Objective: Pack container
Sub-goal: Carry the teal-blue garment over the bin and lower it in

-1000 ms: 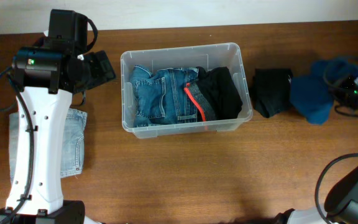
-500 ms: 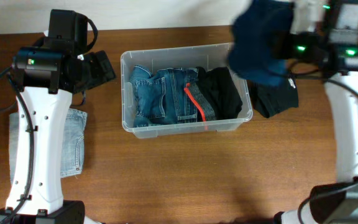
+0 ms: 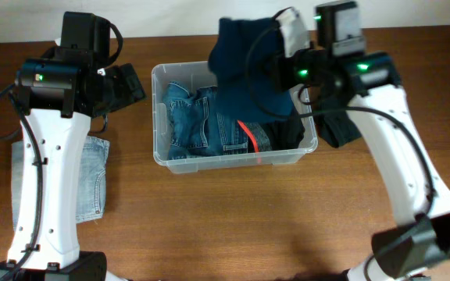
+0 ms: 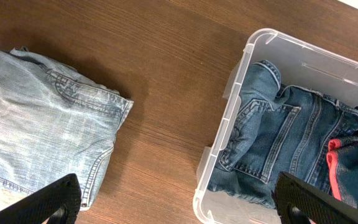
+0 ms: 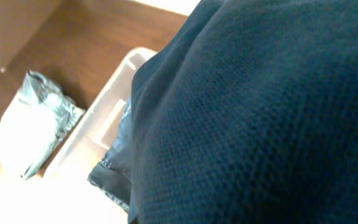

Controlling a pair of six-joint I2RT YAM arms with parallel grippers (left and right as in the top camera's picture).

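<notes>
Overhead | container [image 3: 156, 117]: jeans [image 3: 194, 121], black garment [image 3: 289, 134] | right gripper [image 3: 286, 43] clamps navy sweater [image 3: 248, 74] above | left gripper [image 3: 127, 83] jaws apart

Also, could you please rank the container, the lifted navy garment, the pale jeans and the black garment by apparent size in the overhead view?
1. container
2 and 3. navy garment and pale jeans: too close to rank; the first hangs nearer the camera, the second is partly hidden.
4. black garment, also partly hidden.
</notes>
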